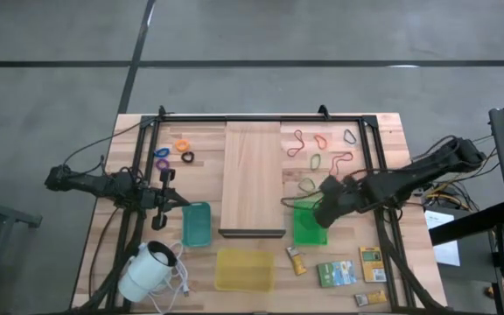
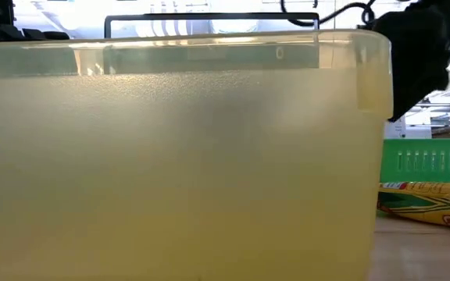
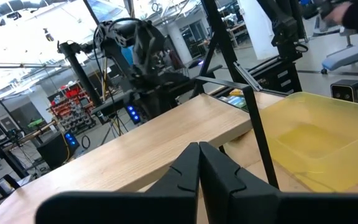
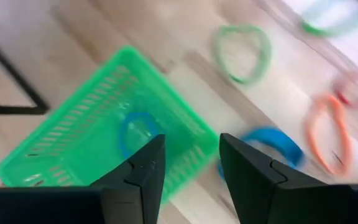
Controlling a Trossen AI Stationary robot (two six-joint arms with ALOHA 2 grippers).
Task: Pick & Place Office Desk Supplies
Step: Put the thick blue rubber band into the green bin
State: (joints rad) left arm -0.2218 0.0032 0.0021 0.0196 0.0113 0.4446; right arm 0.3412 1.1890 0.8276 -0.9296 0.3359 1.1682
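Note:
Thin rubber bands lie flat on the table right of the wooden board: red [image 1: 297, 144], green [image 1: 315, 161] and others. In the right wrist view there are green [image 4: 244, 53], orange [image 4: 328, 137] and blue [image 4: 269, 142] bands on the wood. Another blue band [image 4: 137, 130] lies in the green basket [image 4: 104, 134]. My right gripper [image 4: 191, 165] hangs open above that basket [image 1: 309, 226], holding nothing. Small rings, orange [image 1: 182, 145], purple [image 1: 162, 153] and black [image 1: 187, 157], lie at the far left. My left gripper [image 3: 199, 149] waits shut and level at the left [image 1: 180, 200].
The long wooden board [image 1: 253, 179] lies mid-table. A teal basket [image 1: 196, 223] and a yellow basket [image 1: 244, 269] stand near it; the yellow one's wall [image 2: 178, 156] fills the low view. Packets [image 1: 335, 273] lie at the near right and a white corded device [image 1: 147, 269] at the near left.

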